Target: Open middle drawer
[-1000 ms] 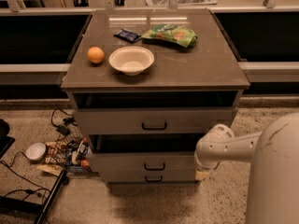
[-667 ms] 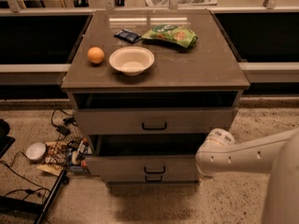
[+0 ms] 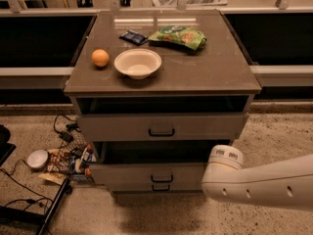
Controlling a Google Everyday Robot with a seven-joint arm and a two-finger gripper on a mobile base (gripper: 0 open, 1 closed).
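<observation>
On the cabinet top (image 3: 215,67): an orange (image 3: 100,58) at left, just beside a white bowl (image 3: 138,62); behind, a dark packet (image 3: 133,37) touching a green snack bag (image 3: 178,35). On the floor (image 3: 274,131) at left, black cables (image 3: 63,129), a small white round object (image 3: 37,158), scattered wrappers (image 3: 68,163).

The cabinet top (image 3: 210,67) carries an orange (image 3: 100,58) at the left with a bowl (image 3: 138,62) just beside it, and at the rear a dark packet (image 3: 133,37) next to a green bag (image 3: 178,35). The floor (image 3: 274,131) left of the cabinet carries cables (image 3: 63,127), a white disc (image 3: 37,158) and loose packets (image 3: 66,163). The gripper is out of view; only the arm (image 3: 264,185) crosses the lower right.
</observation>
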